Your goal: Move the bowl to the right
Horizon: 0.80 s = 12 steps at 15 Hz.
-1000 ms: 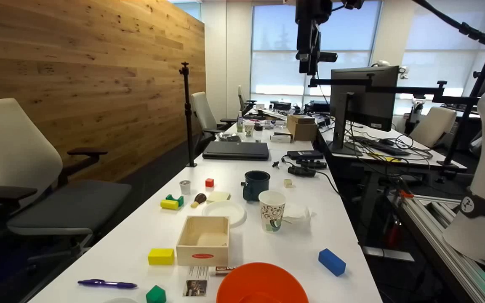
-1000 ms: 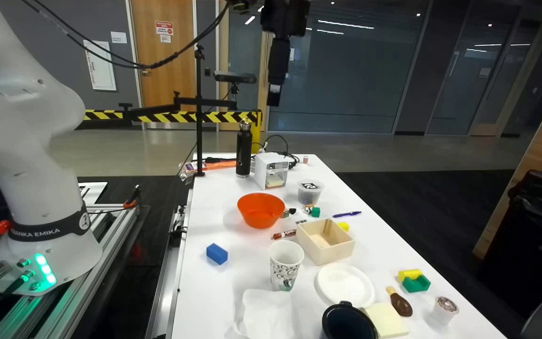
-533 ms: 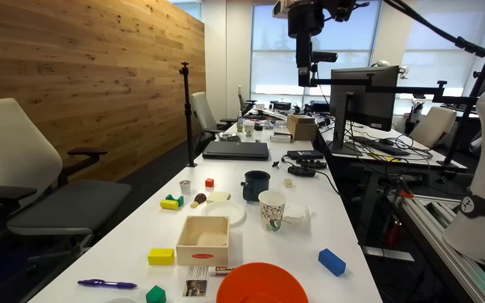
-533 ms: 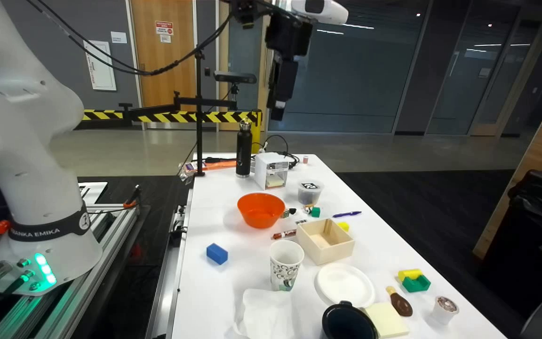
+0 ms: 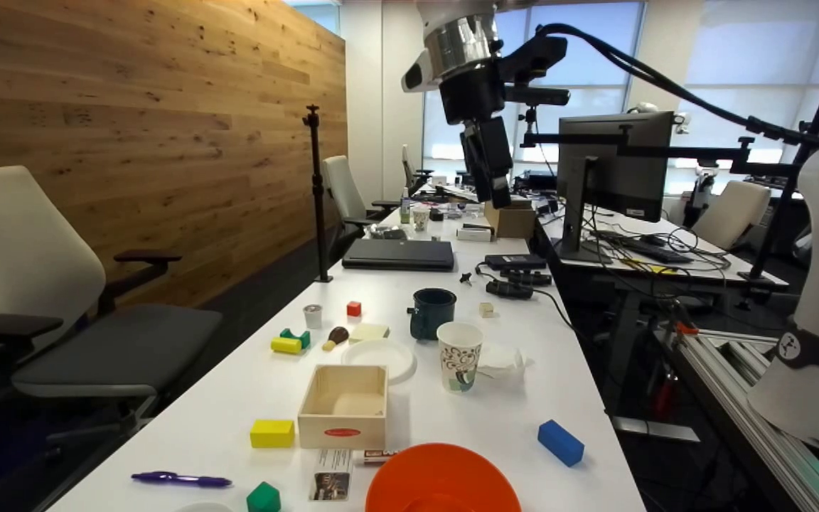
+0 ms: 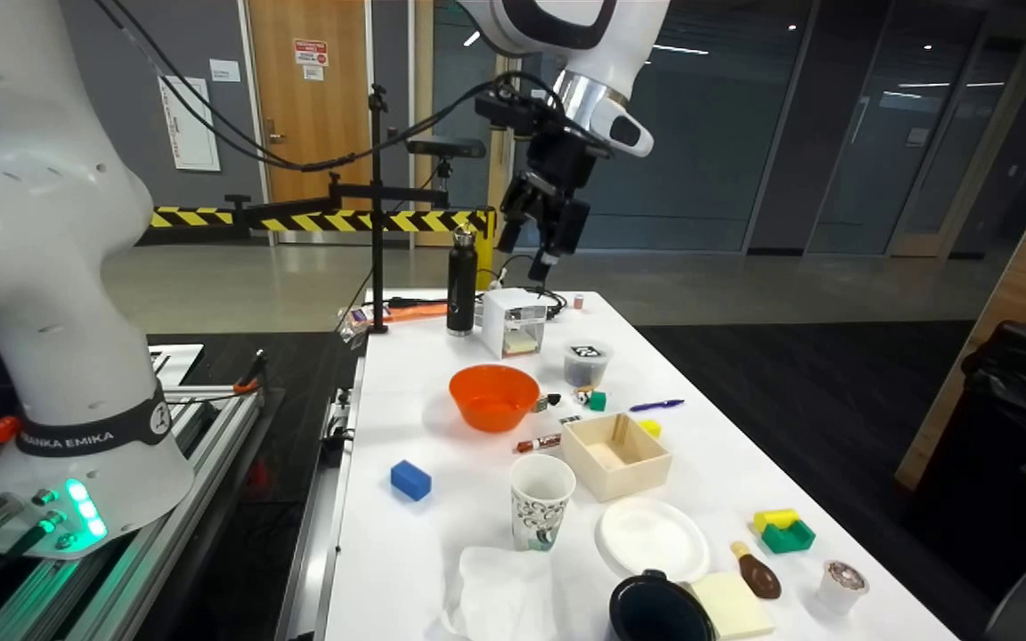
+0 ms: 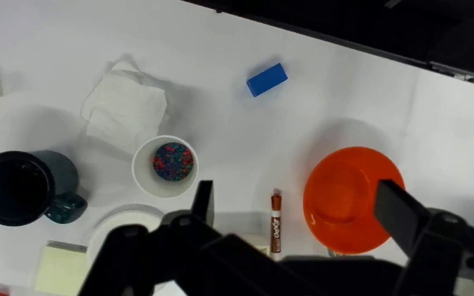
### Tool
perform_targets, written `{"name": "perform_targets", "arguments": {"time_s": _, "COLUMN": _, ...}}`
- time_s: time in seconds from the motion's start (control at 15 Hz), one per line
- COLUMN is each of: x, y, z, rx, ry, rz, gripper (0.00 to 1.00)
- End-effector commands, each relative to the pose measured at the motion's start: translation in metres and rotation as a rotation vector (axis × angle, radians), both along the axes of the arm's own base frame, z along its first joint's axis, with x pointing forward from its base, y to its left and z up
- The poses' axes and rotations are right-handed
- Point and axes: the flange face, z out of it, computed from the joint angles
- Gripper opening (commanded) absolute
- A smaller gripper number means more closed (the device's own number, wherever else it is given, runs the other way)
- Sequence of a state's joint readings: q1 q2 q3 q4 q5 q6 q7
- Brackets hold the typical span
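While the claw (image 7: pixel 296 201) hangs empty, the bowl (image 7: pixel 342 199) likely awaits its move

In the wrist view, left to right: a dark mug (image 7: pixel 35 185), a paper cup (image 7: pixel 161 186), the claw's jaws spread wide on nothing, then the bowl, upright on the desk (image 7: pixel 239 131). Nothing seems done; reaching down, gripping, shifting right and releasing probably all remain.
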State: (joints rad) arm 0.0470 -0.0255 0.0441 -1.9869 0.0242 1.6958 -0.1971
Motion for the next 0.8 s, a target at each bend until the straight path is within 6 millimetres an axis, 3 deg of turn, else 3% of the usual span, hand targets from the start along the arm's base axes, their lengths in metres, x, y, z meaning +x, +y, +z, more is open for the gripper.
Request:
{"name": "perform_targets", "arguments": {"time_s": 0.0, "x": 0.01, "y": 0.026, "z": -0.009, "rx": 0.012, "ry": 0.048, "rz": 0.177, "gripper": 1.0}}
{"name": "perform_targets", "arguments": {"time_s": 0.27, "x": 0.012, "y": 0.063, "z": -0.025, "rx": 0.064, "ry": 0.062, "rz": 0.347, "gripper": 1.0}}
{"name": "perform_targets", "arguments": {"time_s": 0.6, "x": 0.009, "y": 0.067, "z": -0.032, "rx": 0.077, "ry": 0.065, "rz": 0.354, "gripper": 1.0}}
{"name": "perform_targets", "arguments": {"time_s": 0.73, "x": 0.008, "y": 0.06, "z": -0.029, "rx": 0.087, "ry": 0.042, "rz": 0.369, "gripper": 1.0}}
